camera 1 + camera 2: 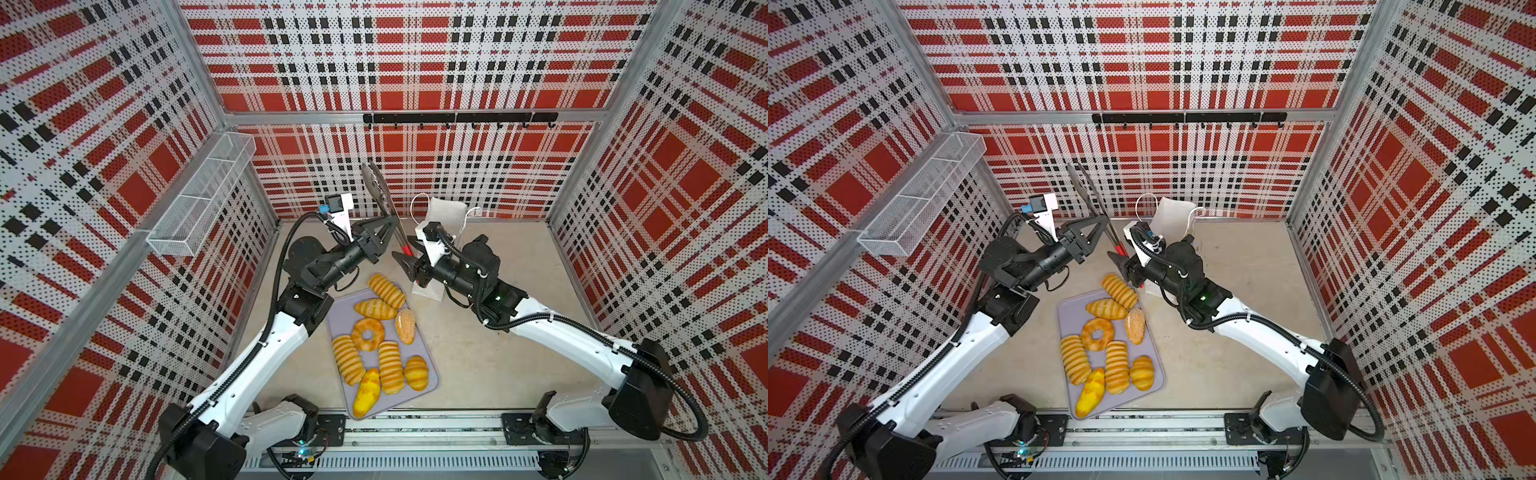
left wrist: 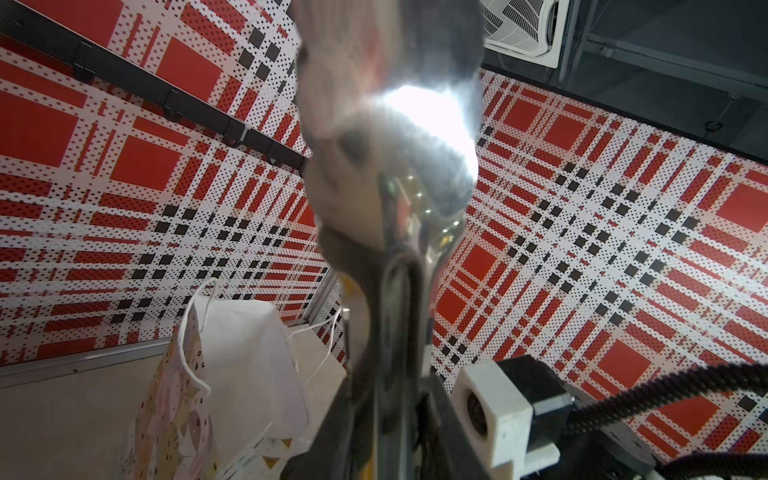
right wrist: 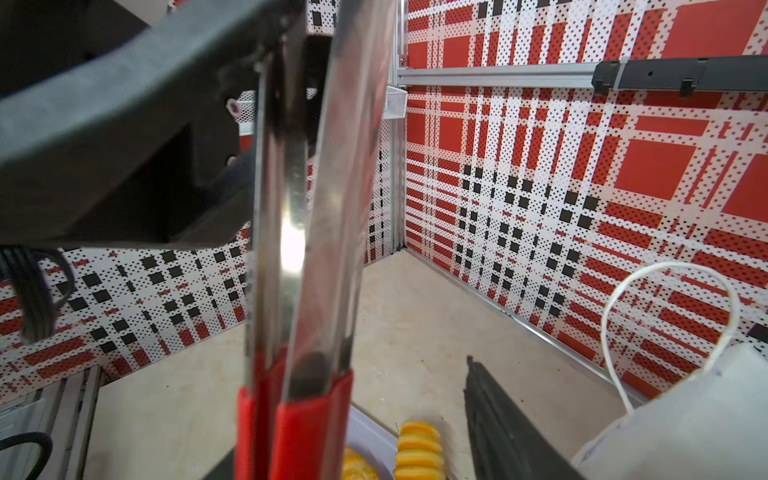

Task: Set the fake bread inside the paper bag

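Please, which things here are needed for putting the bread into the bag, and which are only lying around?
For the job:
fake bread, on the tray
paper bag
tongs, held by the left gripper

Only lying around:
wire-mesh basket
black hook rail

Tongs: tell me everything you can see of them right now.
The tongs are shiny metal: two long flat arms ending in scalloped heads, with red sleeves on the handles. They stand steeply in the air, heads up and handles down, with the arms nearly together. The left tool is clamped on the bare arms about midway. The right tool brackets the red handles with its jaws open, and one finger is clearly apart from them.
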You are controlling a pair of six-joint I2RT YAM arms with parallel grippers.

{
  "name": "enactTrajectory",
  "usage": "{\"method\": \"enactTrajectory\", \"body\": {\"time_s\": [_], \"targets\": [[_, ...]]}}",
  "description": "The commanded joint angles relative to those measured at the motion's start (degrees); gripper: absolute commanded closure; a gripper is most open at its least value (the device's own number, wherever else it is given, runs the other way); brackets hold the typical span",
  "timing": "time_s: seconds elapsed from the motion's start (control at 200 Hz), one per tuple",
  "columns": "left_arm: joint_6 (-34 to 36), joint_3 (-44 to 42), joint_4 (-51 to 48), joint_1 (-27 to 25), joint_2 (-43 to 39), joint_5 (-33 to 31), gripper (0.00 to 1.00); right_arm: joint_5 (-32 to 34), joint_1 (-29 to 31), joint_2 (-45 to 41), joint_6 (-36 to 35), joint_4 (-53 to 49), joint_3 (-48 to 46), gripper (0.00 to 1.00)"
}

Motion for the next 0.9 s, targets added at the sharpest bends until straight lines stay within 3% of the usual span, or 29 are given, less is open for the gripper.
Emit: {"method": "enactTrajectory", "body": {"time_s": [0.0,0.266,0.431,0.536,0.606,0.721,0.897], "targets": [[-0.70,1.49,-0.42,-0.48,0.23,-0.08,0.91,0.96,0.35,0.46,-0.56,2.24,1.82,0.48],[-1.91,1.26,1.30,-0.56,1.78,-0.63,0.89,0.93,0.30,-0.58,-0.57,0.40,2.10,0.66],[-1.64,0.96,1.31,-0.21,2.63,-1.20,0.85,-0.94,0.30,-0.01,-0.72,0.48,1.94,0.67],[-1.65,0.27,1.41,0.57,2.44,-1.63,0.76,-2.12,0.30,0.61,-0.75,0.05,2.29,0.69],[-1.84,-0.33,1.39,1.60,2.29,-1.97,0.63,-2.79,0.30,0.75,-0.67,0.12,2.26,0.71],[-1.83,-0.71,0.67,3.59,2.42,-1.58,0.51,-3.62,0.13,1.29,0.08,0.19,2.44,0.73],[0.17,0.28,-3.29,6.25,2.49,0.28,0.40,-4.96,-0.81,2.72,2.96,-2.50,4.70,0.76]]}}
